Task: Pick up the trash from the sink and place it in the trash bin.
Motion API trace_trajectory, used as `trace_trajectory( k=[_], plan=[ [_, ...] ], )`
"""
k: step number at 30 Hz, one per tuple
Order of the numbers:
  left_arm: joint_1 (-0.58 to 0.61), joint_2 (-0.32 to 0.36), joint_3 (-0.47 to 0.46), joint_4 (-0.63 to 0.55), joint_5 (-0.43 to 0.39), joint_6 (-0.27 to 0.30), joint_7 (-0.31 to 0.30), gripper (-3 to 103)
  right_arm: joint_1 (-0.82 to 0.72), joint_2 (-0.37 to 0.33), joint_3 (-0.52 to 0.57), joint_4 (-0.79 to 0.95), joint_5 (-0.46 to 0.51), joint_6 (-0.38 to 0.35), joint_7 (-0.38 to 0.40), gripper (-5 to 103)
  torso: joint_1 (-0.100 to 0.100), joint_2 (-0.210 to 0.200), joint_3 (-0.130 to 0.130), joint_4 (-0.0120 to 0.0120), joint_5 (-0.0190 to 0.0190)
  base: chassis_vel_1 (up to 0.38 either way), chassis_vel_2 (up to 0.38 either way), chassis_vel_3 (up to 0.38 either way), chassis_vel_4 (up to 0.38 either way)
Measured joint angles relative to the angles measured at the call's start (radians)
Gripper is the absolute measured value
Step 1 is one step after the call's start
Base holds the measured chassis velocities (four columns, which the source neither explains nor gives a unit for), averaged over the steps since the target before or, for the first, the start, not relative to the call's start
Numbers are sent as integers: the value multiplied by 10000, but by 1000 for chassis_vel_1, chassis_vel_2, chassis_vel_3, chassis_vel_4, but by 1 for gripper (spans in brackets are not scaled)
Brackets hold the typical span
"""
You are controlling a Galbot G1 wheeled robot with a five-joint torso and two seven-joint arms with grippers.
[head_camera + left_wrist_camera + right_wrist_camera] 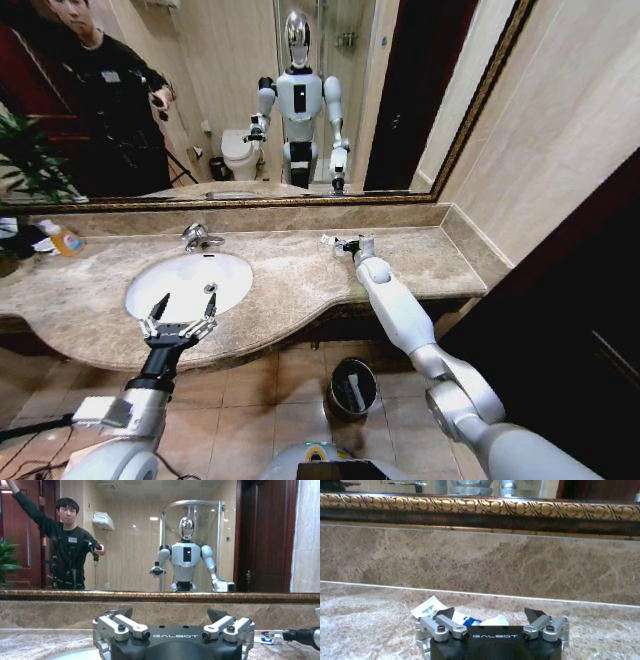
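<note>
The white oval sink (232, 278) with its chrome tap (197, 237) is set in the marble counter. My left gripper (183, 305) hovers open over the basin's front rim, holding nothing; it is open in the left wrist view too (170, 613). The trash (329, 240), a squeezed white-and-blue tube with a white cap, lies on the counter right of the sink, near the back wall. My right gripper (350, 245) is low over it and open (490, 614), the tube just beyond its fingertips. The black trash bin (352, 388) stands on the floor under the counter, with something white inside.
A clear bottle of orange liquid (65, 240) and a plant (25, 155) sit at the counter's far left. A gold-framed mirror (300, 198) and marble backsplash (520, 566) close off the back. A side wall (560, 150) bounds the counter on the right.
</note>
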Motion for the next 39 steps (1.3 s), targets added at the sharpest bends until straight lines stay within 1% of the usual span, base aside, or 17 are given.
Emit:
trace_trajectory(
  k=[1,4,6,7,8,10,13,15,16,18,20,26,30,32,34,38,39],
  plan=[
    [0,0,0,0,0,0,0,100,0,0,0,0,0,0,0,94,0,0,0,0,0,0,0,0,0],
    [0,0,0,0,0,0,0,100,-46,10,16,-14,-62,0,-6,80,0,0,0,0,0,0,0,0,0],
    [0,0,-1,0,0,0,0,100,-59,14,17,-20,-89,0,-8,80,0,0,0,0,0,0,0,0,0],
    [0,0,-1,0,0,0,0,100,-68,17,18,-27,-110,0,-9,74,0,0,0,0,0,0,0,0,0],
    [0,0,0,1,0,0,0,100,-109,19,23,-53,-202,3,-9,63,0,0,0,0,0,0,0,0,0],
    [0,0,0,0,0,0,0,100,-119,18,24,-56,-220,5,-9,63,0,0,0,0,0,0,0,0,0],
    [0,0,0,1,0,0,0,100,-176,-4,33,-92,-312,67,-15,47,-1,0,0,0,0,0,0,0,0],
    [0,0,0,1,0,0,0,100,-190,-12,34,-96,-329,87,-16,47,0,0,0,0,0,0,0,0,0],
    [0,0,0,0,0,0,0,100,-209,-28,35,-96,-343,108,-15,37,0,0,0,0,0,0,0,0,0],
    [0,0,0,0,0,-1,0,100,-223,-45,35,-90,-346,119,-15,37,0,0,-1,1,0,0,0,0,0],
    [0,0,0,0,0,-1,0,100,-265,-87,36,-54,-349,135,-15,33,-1,0,-1,0,0,0,0,0,0],
    [0,0,0,0,0,0,0,100,-349,-167,23,55,-353,158,-12,33,-1,0,-1,0,0,0,0,0,0],
    [0,0,0,0,0,-1,0,100,-445,-299,4,444,-242,112,77,33,0,0,0,0,2,0,0,0,0],
    [0,0,0,0,0,0,0,100,-621,-545,-60,1128,90,-66,243,33,0,0,0,1,1,0,0,0,0],
    [0,0,0,0,0,0,0,100,-672,-621,-76,1319,181,-129,279,33,0,0,0,1,1,0,0,0,0],
    [0,0,0,0,0,0,0,100,-1175,-1354,-226,2967,1086,-666,640,33,0,0,0,0,2,0,0,0,0],
    [0,0,0,0,0,0,0,100,-1175,-1354,-226,2967,1086,-666,640,33,0,0,0,0,2,0,0,0,0]
  ],
)
